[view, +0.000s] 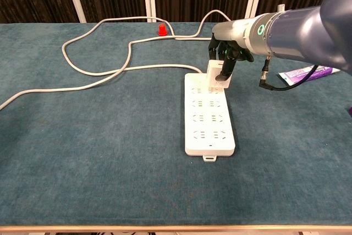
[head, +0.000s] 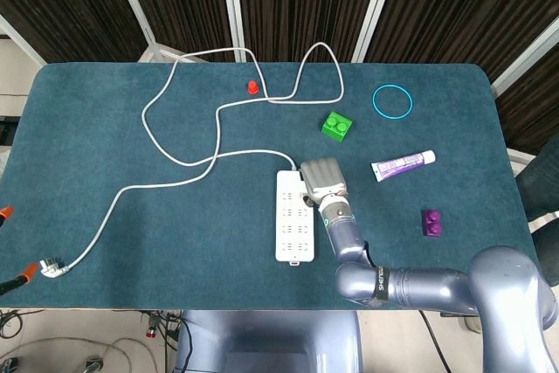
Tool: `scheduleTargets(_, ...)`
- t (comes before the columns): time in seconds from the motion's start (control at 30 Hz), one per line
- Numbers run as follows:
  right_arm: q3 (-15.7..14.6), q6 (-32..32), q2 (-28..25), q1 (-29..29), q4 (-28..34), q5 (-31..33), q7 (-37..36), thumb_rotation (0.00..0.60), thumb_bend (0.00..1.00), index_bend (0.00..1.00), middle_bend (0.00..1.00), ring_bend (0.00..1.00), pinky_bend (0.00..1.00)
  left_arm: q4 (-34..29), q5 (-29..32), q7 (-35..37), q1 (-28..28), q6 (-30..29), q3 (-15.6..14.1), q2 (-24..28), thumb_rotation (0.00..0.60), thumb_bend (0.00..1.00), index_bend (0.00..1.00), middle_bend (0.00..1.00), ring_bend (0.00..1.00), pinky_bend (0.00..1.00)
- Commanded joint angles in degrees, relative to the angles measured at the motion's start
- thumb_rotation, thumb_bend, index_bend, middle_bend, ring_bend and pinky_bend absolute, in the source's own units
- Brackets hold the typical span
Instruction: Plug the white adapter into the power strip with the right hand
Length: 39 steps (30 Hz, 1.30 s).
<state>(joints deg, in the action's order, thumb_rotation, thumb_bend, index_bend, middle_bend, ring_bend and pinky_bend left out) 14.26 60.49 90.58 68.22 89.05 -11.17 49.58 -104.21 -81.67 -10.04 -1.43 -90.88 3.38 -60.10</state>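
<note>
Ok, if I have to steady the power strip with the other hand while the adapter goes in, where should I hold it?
Hold the power strip at its near end, by the small tab, pressing down on the long side edges from the robot's side. The right hand holds the white adapter over the far sockets, where the cord leaves, so that end is crowded. The strip lies flat, so a top-down hold probably suits.

Non-task items on teal table (head: 105, 128): small red cap (head: 251, 86) at far side, beside a loop of white cable; green brick (head: 337, 126) right of centre; blue ring (head: 392, 101) further right, near far edge; purple-white tube (head: 403, 164) lying flat; purple brick (head: 431, 222) near right edge
</note>
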Motion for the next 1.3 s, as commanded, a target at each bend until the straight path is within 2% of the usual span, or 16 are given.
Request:
scheduleTargets(0.03,-0.06,-0.04,0.08,0.01,-0.14,0.00,0.14,0.600,0.64,0.74,0.71,0.84,0.75,-0.01,0.01,0.08,-0.04,-0.07,0.02,0.05,0.600,0.14,0.15,0.00,0.00,0.01)
scheduleTargets(1.3,-0.35,-0.42,1.84,-0.05,-2.25,-0.35,1.57,0.600,0.64,0.75,0.71,0.84,0.75,-0.01,0.18,0.28,-0.07,-0.14,0.10,0.15,0.600,0.14,0.15,0.00,0.00,0.01)
